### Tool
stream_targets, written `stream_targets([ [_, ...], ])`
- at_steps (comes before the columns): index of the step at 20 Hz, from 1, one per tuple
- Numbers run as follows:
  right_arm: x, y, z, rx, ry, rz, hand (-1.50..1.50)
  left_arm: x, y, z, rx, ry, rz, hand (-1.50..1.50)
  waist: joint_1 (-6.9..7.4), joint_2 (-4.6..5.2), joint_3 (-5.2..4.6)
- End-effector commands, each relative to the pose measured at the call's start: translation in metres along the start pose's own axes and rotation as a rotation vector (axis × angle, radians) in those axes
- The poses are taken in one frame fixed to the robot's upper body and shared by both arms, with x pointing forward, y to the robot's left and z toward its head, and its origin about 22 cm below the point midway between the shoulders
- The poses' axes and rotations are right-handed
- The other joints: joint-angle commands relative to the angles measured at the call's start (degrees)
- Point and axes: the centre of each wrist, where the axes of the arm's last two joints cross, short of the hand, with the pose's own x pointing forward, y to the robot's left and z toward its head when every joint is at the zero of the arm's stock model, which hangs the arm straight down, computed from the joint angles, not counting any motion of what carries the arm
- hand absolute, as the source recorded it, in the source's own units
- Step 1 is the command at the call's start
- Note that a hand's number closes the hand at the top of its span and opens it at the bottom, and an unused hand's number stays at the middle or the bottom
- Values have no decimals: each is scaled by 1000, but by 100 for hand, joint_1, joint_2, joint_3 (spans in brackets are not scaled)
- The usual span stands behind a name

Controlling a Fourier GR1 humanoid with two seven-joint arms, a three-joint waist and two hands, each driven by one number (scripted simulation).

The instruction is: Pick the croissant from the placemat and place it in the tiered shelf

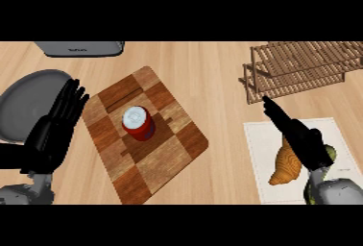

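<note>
A golden-brown croissant (286, 166) lies on the pale placemat (266, 180) at the lower right. My right hand (301, 139) is stretched out over the mat with straight fingers pointing up and left; its palm lies against the croissant's right side and covers part of it. The wooden tiered shelf (305, 67) of slats stands at the upper right, just beyond the fingertips. My left hand (56, 127) rests open at the left edge, fingers up, holding nothing.
A checkered wooden cutting board (170, 144) lies in the middle with a red can (138, 123) standing on it. A grey round plate (25, 98) sits at the far left behind the left hand. A grey appliance (79, 48) shows at the top left.
</note>
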Motion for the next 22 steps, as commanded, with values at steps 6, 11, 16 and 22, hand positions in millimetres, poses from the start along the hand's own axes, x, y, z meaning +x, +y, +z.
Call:
stream_targets([
  [6,98,-79,-6,-102,-650,-141,150,-6,30,2,36,41,-216,0,119,-150,-3],
  [11,-16,-128,46,-342,3,87,-150,-14,18,10,15,96,-168,0,43,-139,-18],
  [16,-6,-117,71,-52,-62,101,-150,-12,21,-2,15,103,-202,0,0,-148,-23],
  [22,46,-126,104,-34,-13,274,-150,-5,28,7,7,99,-169,0,3,-168,-30],
])
